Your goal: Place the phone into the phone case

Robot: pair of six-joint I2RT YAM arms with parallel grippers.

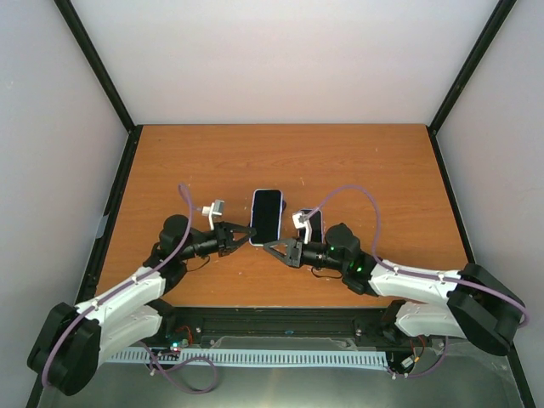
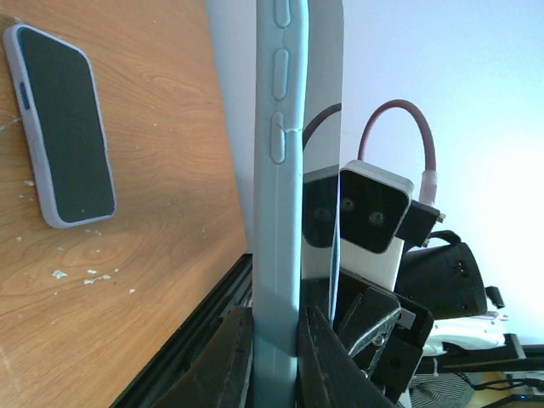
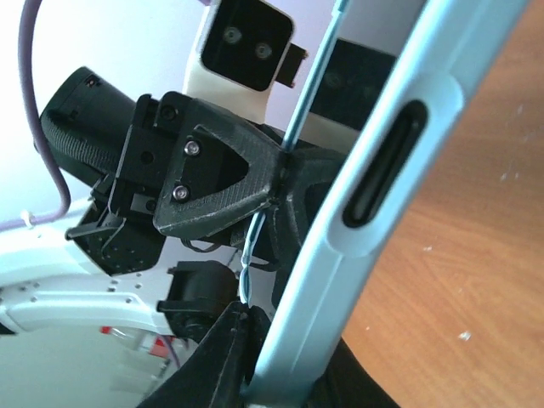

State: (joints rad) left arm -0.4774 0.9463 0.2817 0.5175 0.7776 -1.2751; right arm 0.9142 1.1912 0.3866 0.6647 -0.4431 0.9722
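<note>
Both arms are on the phone case point(image 2: 276, 170), one from each side.

- left gripper point(image 1: 247, 234): clenched on the case's near-left edge. In the left wrist view its fingers point(image 2: 234, 361) press both faces of the light-blue rim, just below the row of side buttons.
- right gripper point(image 1: 274, 247): on the case's near-right corner. In the right wrist view its fingers point(image 3: 225, 357) pinch the rim just below the slot cutout, so it's grasping the case.
- phone point(image 1: 267, 212): sits inside the case, dark glossy screen up with the pale rim all round it. The screen mirrors the opposite wrist camera in both wrist views.
- The case is held screen-up between the two grippers, about mid-width over the table point(image 1: 357, 161). Can't tell whether its far end touches the wood.
- second phone point(image 2: 64, 127): flat on the table just right of the case, apart from it. It's screen-up with a greyish bumper. From above it's partly hidden behind the right wrist camera point(image 1: 299, 220).
- Small pale specks on the wood near the second phone.
</note>
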